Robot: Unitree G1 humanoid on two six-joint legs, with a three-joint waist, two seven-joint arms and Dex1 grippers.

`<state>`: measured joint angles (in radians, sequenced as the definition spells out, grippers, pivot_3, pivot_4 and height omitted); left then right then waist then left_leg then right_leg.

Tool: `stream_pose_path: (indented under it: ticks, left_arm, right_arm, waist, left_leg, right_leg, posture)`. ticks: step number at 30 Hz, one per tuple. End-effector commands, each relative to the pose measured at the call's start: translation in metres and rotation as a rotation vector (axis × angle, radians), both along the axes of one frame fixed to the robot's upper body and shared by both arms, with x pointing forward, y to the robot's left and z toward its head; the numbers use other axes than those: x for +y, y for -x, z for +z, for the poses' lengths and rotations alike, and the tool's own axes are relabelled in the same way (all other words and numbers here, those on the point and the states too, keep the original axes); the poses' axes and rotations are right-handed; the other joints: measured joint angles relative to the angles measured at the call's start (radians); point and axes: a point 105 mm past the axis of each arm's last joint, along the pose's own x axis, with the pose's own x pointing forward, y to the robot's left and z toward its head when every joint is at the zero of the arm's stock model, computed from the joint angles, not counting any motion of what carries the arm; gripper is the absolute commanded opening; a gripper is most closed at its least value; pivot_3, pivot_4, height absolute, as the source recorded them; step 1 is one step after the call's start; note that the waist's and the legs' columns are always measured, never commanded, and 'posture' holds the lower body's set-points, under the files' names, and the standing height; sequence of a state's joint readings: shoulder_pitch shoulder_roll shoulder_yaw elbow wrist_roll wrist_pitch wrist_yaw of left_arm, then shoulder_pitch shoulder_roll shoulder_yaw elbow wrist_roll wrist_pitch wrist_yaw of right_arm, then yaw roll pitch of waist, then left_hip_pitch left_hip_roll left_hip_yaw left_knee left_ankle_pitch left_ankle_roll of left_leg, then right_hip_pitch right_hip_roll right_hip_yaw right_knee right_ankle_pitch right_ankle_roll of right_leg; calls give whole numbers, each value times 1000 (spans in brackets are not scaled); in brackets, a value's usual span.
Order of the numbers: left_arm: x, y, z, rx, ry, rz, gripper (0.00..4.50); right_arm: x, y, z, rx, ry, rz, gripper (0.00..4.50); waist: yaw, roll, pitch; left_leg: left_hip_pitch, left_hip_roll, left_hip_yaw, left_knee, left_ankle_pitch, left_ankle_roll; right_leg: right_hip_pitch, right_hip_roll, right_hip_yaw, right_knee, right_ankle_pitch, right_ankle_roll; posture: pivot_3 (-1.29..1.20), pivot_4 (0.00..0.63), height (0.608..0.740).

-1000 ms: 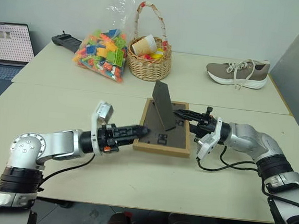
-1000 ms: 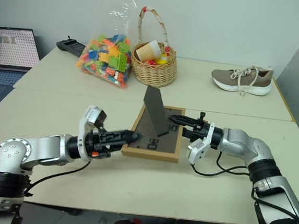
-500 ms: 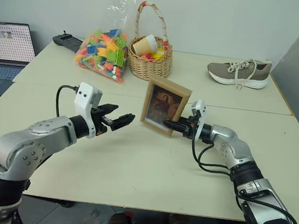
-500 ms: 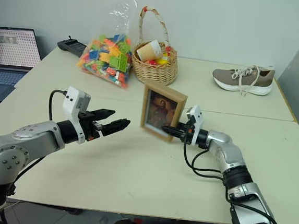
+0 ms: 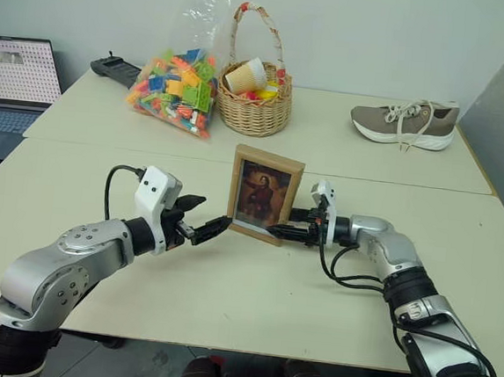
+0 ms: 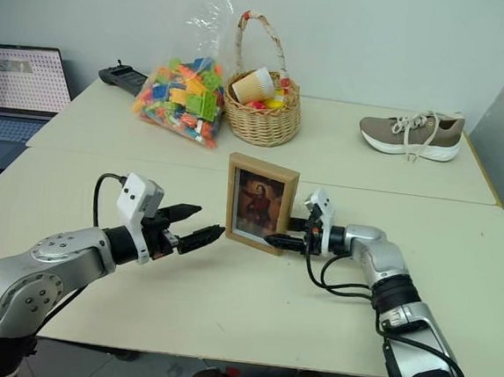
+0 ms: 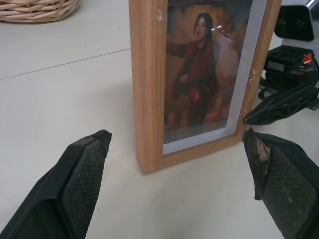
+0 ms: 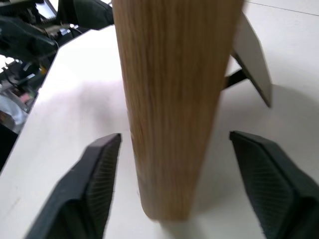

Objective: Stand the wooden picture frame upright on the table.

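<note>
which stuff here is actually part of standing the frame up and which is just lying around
Part of the job:
- wooden picture frame, standing upright
- table under it
- left gripper, open beside the frame
- right gripper, open around the frame's edge

Just lying about:
- wicker basket
- bag of coloured blocks
- shoe
- laptop
- black device

frame [image 5: 265,195]: lt wood, dk portrait | table [image 5: 251,303]: beige | basket [image 5: 253,111]: tan wicker
</note>
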<state>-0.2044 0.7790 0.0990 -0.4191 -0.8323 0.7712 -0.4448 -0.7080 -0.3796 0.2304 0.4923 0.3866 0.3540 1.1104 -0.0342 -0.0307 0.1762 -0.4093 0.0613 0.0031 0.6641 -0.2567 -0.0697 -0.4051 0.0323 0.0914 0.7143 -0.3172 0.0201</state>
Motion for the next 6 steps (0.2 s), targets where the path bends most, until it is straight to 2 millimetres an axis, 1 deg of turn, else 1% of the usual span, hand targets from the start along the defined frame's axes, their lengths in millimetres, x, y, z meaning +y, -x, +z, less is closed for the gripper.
stream_pose_path:
  ticks: [1, 2, 3, 5, 6]
  left_arm:
    - [18, -10, 16, -63, -26, 36, 4500]
    - [23, -11, 18, -68, -43, 40, 4500]
    - [30, -13, 23, -72, -63, 36, 4500]
    - [38, -13, 29, -72, -80, 26, 4500]
    - [41, -14, 31, -65, -84, 14, 4500]
  right_arm:
    - [-33, 6, 15, -134, 47, -57, 4473]
    - [-40, 9, 19, -147, 52, -69, 4473]
    - [-48, 19, 29, -164, 57, -62, 4473]
    - [-53, 32, 40, -177, 63, -45, 4473]
    - [-55, 37, 50, -191, 53, -53, 4473]
  waist:
    - [1, 0, 0]
    - [3, 0, 0]
    - [2, 0, 0]
    - [2, 0, 1]
    - [2, 0, 1]
  left_leg:
    - [0, 0, 0, 0, 0, 0]
    - [0, 0, 0, 0, 0, 0]
    - [-1, 0, 0, 0, 0, 0]
    - [-2, 0, 0, 0, 0, 0]
    - [-2, 0, -1, 0, 0, 0]
  right_leg:
    - [0, 0, 0, 0, 0, 0]
    - [0, 0, 0, 0, 0, 0]
    - [0, 0, -1, 0, 0, 0]
    - [-1, 0, -1, 0, 0, 0]
    - [-1, 0, -1, -1, 0, 0]
  posture:
    - [0, 150, 740]
    - [0, 150, 740]
    - [0, 150, 740]
    - [0, 150, 740]
    - [0, 150, 740]
